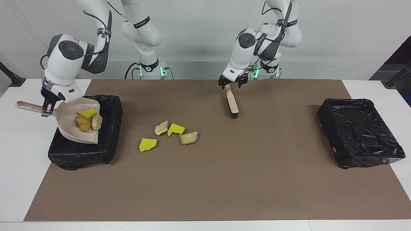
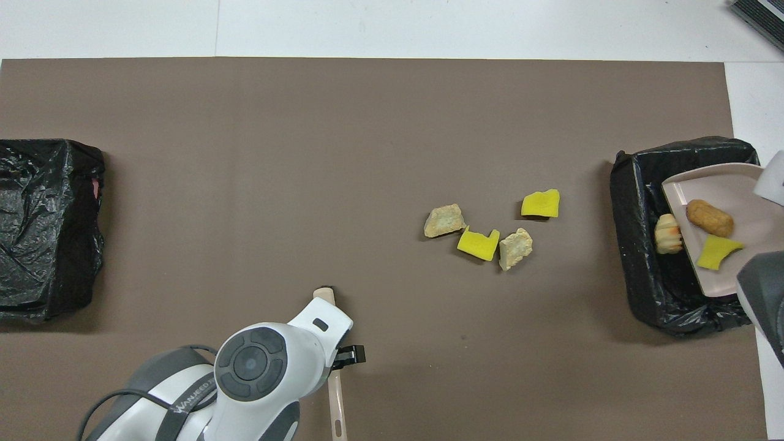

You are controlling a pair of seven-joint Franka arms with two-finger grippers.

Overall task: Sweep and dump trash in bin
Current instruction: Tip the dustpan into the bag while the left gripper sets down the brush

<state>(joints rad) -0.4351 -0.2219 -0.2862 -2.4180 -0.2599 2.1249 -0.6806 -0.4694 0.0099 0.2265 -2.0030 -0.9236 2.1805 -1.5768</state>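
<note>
While bin [image 1: 110, 146] waits, scraps [image 1: 168, 133] remain.
</note>
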